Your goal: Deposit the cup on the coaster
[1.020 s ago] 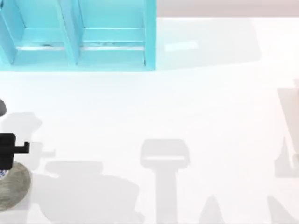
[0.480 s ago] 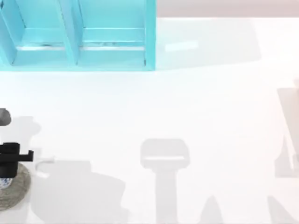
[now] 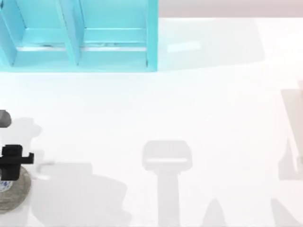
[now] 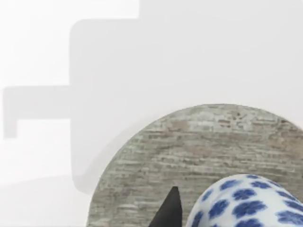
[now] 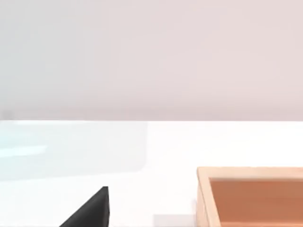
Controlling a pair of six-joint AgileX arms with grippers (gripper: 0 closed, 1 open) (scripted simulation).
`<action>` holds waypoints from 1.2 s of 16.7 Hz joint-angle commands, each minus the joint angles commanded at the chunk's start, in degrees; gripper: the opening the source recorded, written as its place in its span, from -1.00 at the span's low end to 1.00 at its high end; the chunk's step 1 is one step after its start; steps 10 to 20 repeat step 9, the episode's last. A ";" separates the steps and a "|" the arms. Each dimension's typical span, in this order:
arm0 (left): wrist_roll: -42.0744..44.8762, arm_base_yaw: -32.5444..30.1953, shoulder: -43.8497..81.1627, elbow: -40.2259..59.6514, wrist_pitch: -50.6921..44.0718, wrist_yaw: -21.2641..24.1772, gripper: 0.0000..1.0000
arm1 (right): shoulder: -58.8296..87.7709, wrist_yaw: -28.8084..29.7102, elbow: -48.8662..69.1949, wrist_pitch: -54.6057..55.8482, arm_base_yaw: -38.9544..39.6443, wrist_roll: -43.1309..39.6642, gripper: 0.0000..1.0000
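Left claw (image 3: 10,163) is over the coaster (image 3: 16,195), cup (image 4: 246,203) just beside its fingertip (image 4: 168,210); grip state unclear. Cup looks glazed, slippery, fragile: hold its sides.

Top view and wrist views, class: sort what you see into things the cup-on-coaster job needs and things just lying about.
Part of the job:
cup
coaster
left gripper, over the coaster at the table's left edge

Just lying about:
turquoise shelf unit
wooden box
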 joint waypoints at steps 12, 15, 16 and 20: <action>0.00 0.00 0.00 0.00 0.00 0.00 1.00 | 0.00 0.00 0.00 0.00 0.00 0.00 1.00; 0.00 0.00 0.00 0.00 0.00 0.00 1.00 | 0.00 0.00 0.00 0.00 0.00 0.00 1.00; 0.00 0.00 0.00 0.00 0.00 0.00 1.00 | 0.00 0.00 0.00 0.00 0.00 0.00 1.00; 0.00 0.00 0.00 0.00 0.00 0.00 1.00 | 0.00 0.00 0.00 0.00 0.00 0.00 1.00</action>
